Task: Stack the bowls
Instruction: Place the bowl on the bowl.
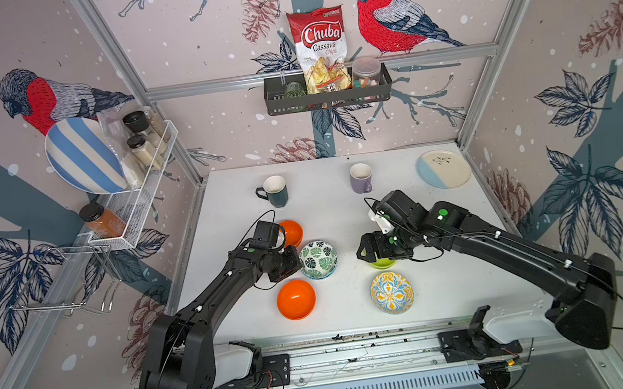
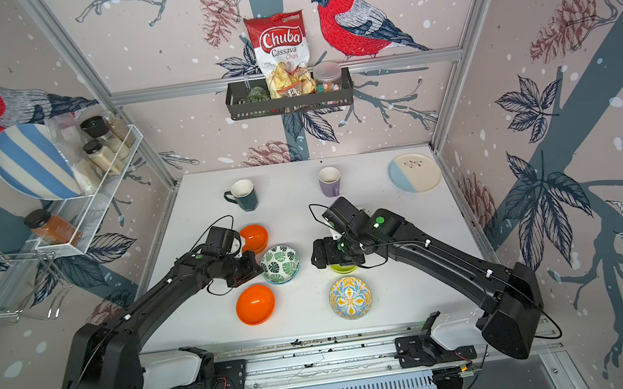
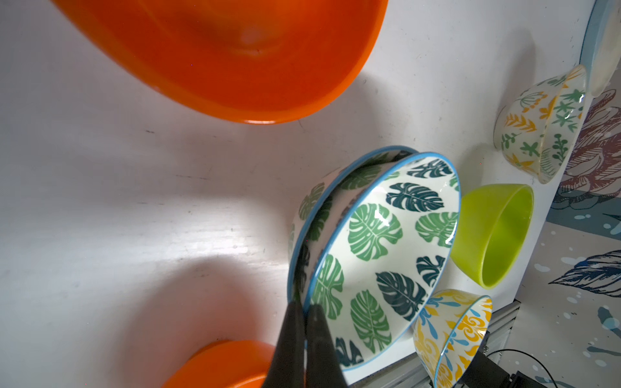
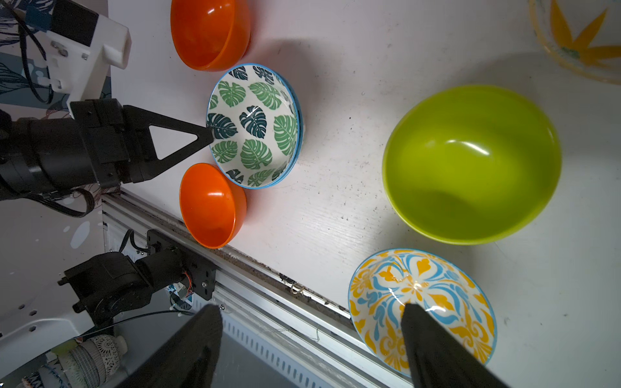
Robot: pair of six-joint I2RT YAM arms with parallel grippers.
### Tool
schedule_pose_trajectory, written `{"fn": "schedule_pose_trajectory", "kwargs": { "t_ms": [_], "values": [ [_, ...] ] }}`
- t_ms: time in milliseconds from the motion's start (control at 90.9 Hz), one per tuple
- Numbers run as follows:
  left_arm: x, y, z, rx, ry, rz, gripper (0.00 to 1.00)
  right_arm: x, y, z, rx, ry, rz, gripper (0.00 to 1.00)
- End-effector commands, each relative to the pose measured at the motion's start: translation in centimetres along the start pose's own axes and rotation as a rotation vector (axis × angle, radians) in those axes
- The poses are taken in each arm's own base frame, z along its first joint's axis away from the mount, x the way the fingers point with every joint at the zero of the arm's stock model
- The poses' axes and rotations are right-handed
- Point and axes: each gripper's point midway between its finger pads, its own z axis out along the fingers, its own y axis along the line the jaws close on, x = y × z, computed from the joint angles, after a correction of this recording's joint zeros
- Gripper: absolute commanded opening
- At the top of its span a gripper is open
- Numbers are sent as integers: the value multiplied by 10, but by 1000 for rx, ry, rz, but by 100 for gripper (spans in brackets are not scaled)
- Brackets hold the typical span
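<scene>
While the left end effector [image 3: 304, 305] is closed at the blue rim of the upper leaf-print bowl [image 3: 379, 248], which sits nested in the lower leaf-print bowl [image 3: 309, 201], the right end effector [image 4: 311, 308] hangs above the lime bowl [image 4: 470, 161] with its jaws spread wide and empty. The far orange bowl [image 1: 291, 232] and near orange bowl [image 1: 295, 299] flank the stack closely. Bare counter [image 1: 345, 215] separates the stack from the lime bowl. The tile-patterned bowl [image 1: 391, 292] and near orange bowl sit close to the front edge. The yellow-floral bowl [image 3: 541, 124] stands beyond the lime one. The dark mug [image 1: 273, 192], purple mug [image 1: 361, 177] and plate [image 1: 443, 169] line the far edge, well apart.
</scene>
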Motion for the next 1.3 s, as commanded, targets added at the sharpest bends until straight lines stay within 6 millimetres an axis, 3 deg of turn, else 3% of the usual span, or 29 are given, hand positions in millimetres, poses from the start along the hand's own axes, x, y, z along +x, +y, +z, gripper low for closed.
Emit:
{"fn": "schedule_pose_trajectory", "kwargs": {
  "t_ms": [0, 979, 1211, 1288],
  "values": [
    [3, -5, -3, 29, 19, -11, 6, -4, 4, 2, -14, -16, -8, 85],
    [5, 5, 1, 0, 51, -42, 5, 1, 1, 9, -5, 4, 2, 85],
    [6, 6, 3, -5, 64, -46, 7, 1, 2, 9, -6, 4, -2, 85],
    [6, 7, 2, -6, 62, -47, 12, 0, 1, 9, -4, 4, -2, 85]
  ]
}}
